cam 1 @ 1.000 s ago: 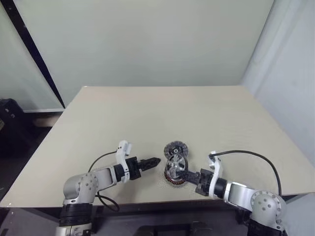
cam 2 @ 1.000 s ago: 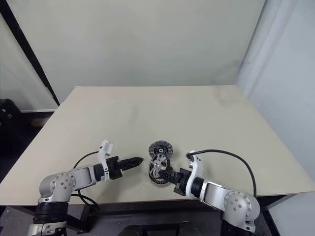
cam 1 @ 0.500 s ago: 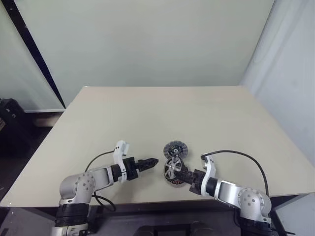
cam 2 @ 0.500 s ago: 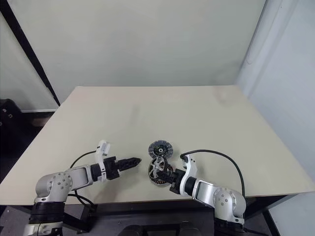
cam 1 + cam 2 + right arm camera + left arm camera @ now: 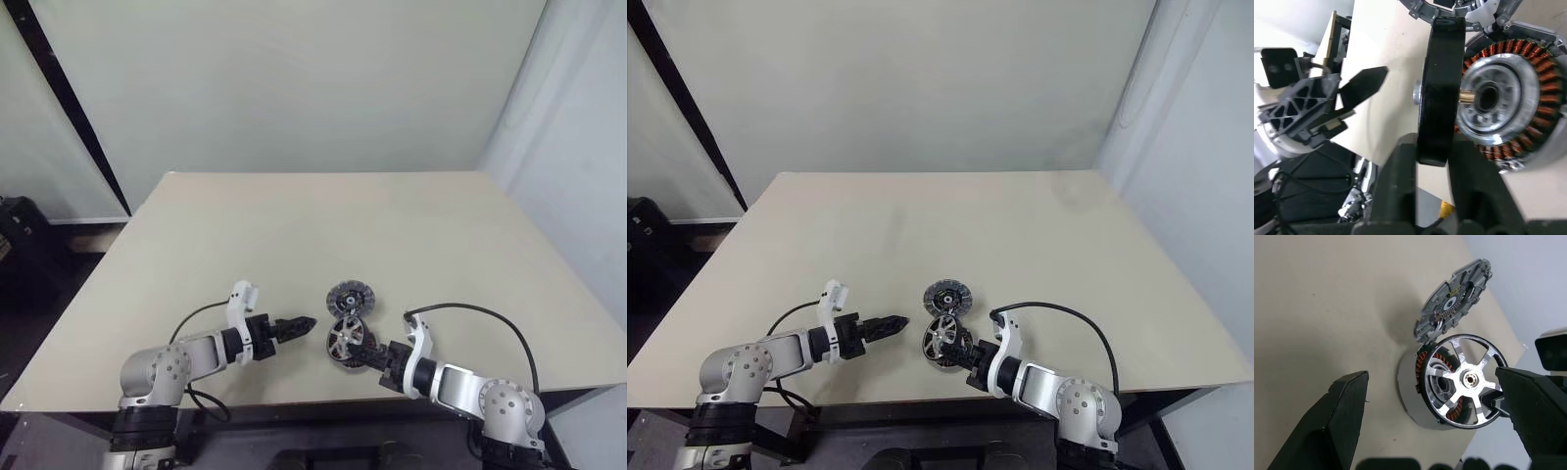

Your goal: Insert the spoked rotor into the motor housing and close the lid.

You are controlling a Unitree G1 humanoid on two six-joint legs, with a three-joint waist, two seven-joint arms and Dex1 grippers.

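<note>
The spoked rotor (image 5: 1469, 379), a shiny silver wheel, stands tilted on edge against the motor housing (image 5: 1408, 392), whose copper windings (image 5: 1528, 63) show behind it. My right gripper (image 5: 365, 351) is shut on the rotor's dark rim (image 5: 1440, 88), one finger (image 5: 1398, 186) on each side. The lid (image 5: 351, 296), a grey toothed disc, stands tipped up just behind the housing. My left gripper (image 5: 310, 320) hovers a short way left of the rotor, its fingers (image 5: 1342, 421) spread wide with nothing between them.
The parts sit on a beige table (image 5: 294, 225) close to its front edge (image 5: 294, 397). A black cable (image 5: 480, 311) loops from my right wrist. A pale wall stands behind the table.
My right gripper has lowered the rotor a little, from above the housing to against it. The left arm has stayed put.
</note>
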